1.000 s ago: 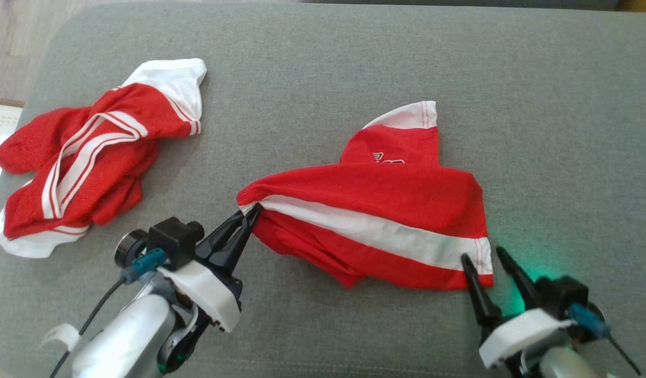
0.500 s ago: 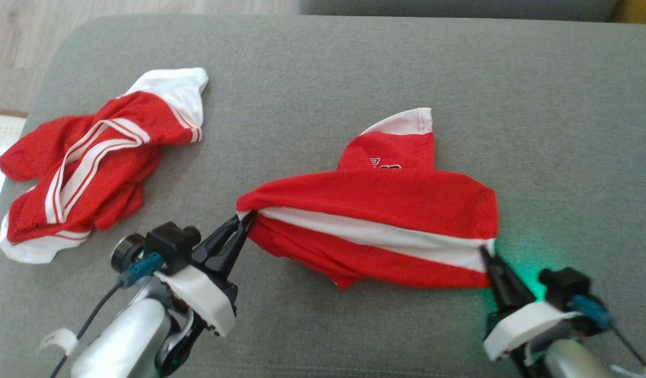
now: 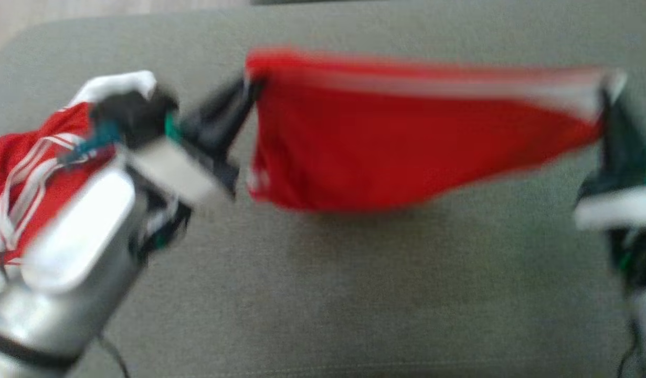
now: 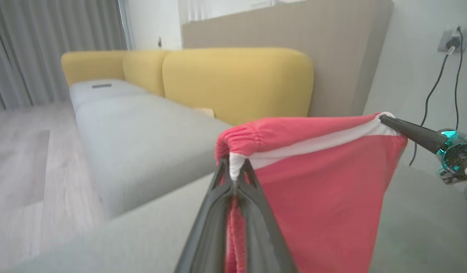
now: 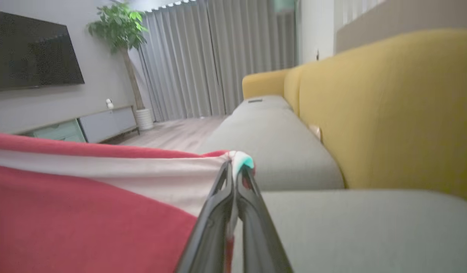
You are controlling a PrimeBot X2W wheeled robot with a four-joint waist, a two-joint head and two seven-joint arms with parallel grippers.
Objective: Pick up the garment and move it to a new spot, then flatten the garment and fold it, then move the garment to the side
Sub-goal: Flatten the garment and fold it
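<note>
Both arms have come up since a second ago. The garment (image 3: pixel 385 142), which lay crumpled on the grey seat cushion (image 3: pixel 354 294), now hangs stretched in the air between them. Back then my right gripper (image 3: pixel 609 100) stood open at the hem corner. Now its fingers are pinched tight on the white-banded corner, as my right wrist view shows. My left gripper (image 3: pixel 249 86) is clamped on the opposite corner, at the gathered red band beside the white stripe. That stripe runs taut along the top edge from one gripper to the other, with red cloth sagging below. My head view is smeared, so I cannot read any print on the cloth. A second red-and-white garment (image 3: pixel 23 168) lies at the cushion's left, partly behind my left forearm.
</note>
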